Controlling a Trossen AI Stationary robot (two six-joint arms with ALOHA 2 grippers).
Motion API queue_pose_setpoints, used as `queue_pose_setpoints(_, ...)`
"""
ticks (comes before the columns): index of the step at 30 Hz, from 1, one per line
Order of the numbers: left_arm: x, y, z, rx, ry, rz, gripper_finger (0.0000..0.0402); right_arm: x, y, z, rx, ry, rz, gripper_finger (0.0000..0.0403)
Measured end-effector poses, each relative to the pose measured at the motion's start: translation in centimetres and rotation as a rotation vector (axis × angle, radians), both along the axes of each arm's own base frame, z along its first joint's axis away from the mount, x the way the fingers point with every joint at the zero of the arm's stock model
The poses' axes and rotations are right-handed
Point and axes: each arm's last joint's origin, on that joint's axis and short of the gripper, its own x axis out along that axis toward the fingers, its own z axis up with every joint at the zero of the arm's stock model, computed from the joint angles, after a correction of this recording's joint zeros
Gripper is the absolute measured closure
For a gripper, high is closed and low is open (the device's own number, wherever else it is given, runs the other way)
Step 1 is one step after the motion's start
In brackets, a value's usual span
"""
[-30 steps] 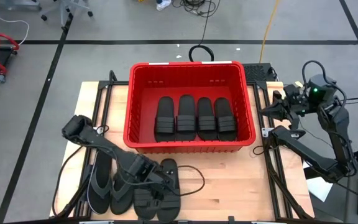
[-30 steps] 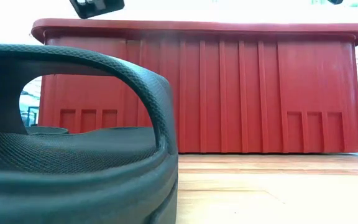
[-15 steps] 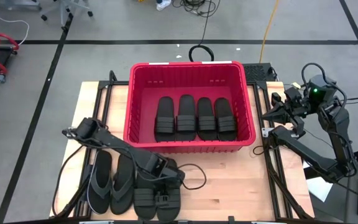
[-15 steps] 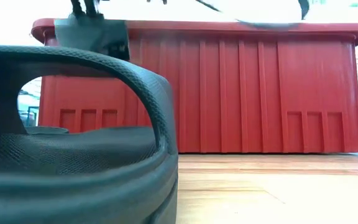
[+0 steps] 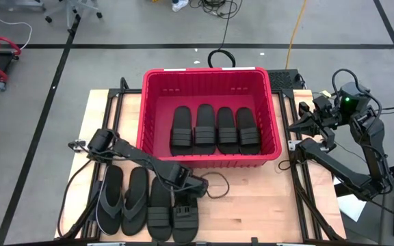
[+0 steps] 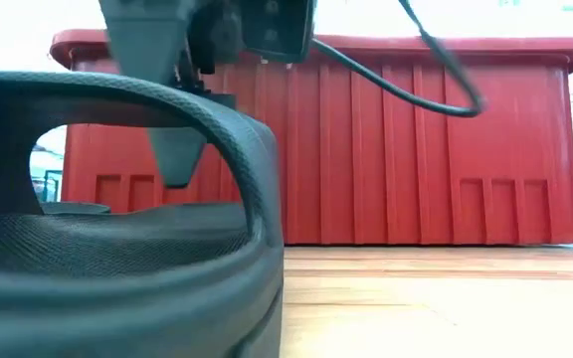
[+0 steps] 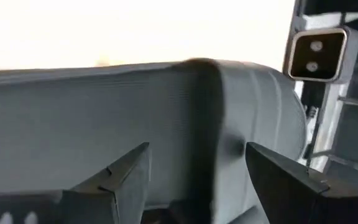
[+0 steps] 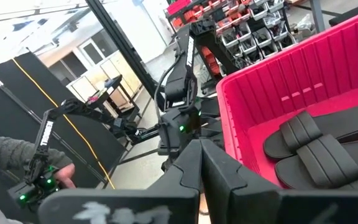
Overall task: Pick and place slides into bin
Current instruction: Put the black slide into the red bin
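The red bin (image 5: 142, 116) stands at the table's far middle, and several black slides (image 5: 214, 130) lie side by side on its floor. Near the front left edge, two thong flip-flops (image 5: 123, 200) and two ribbed-strap slides (image 5: 159, 208) lie soles down on the wood. My left gripper (image 5: 191, 188) is open and tipped down over the rightmost slide (image 5: 185, 217). In the left wrist view its fingers (image 7: 129, 168) stand on either side of the strap (image 7: 166, 99); no touch shows. My right gripper (image 5: 298, 123) waits shut, high beside the bin's right wall.
The left arm's cable (image 5: 214, 186) loops onto the table beside the slides. Bare wood (image 5: 265, 205) lies to their right, in front of the bin. The low camera (image 7: 319, 53) stands just past the rightmost slide. A person's hand (image 8: 39, 177) works a control arm beyond the table.
My left gripper has come down and gone toward the table's right edge, from between the two ribbed slides to over the rightmost slide's strap. In the low view it has dropped from the picture's top to behind the strap.
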Motion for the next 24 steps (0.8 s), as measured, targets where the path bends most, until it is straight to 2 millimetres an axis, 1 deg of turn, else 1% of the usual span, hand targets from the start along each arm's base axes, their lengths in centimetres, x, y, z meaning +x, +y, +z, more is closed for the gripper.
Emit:
queue_pose_setpoints(4, -0.4, 1.3, 1.0, 0.008, 0.028, 0.027, 0.0146, 0.0, 0.0, 0.0, 0.005, 0.002, -0.001, 0.0403)
queue_pose_setpoints(6, -0.5, 1.4, 1.1, -0.056, 0.058, 0.009, 0.0143, 0.0, 0.0, 0.0, 0.008, 0.002, -0.003, 0.0403)
queue_pose_setpoints(9, -0.9, 0.7, 1.0, -0.122, 0.097, -0.045, 0.0143, 0.0, 0.0, 0.0, 0.008, 0.003, -0.003, 0.0403)
queue_pose_setpoints(12, -1.2, -0.6, 1.2, -0.125, 0.057, -0.112, 0.0148, 0.0, 0.0, 0.0, 0.019, 0.005, -0.004, 0.0403)
queue_pose_setpoints(15, -1.4, -1.3, 0.9, -0.09, 0.016, -0.135, 0.0155, 0.0, 0.0, 0.0, 0.027, 0.006, -0.003, 0.0403)
queue_pose_setpoints(19, -1.5, -0.9, 0.2, -0.011, 0.008, -0.101, 0.0169, 0.0, 0.0, 0.0, 0.019, 0.005, -0.004, 0.0403)
queue_pose_setpoints(24, -1.3, -0.1, -1.1, -0.043, 0.011, -0.043, 0.02, 0.0, 0.0, 0.0, 0.004, 0.002, -0.004, 0.0403)
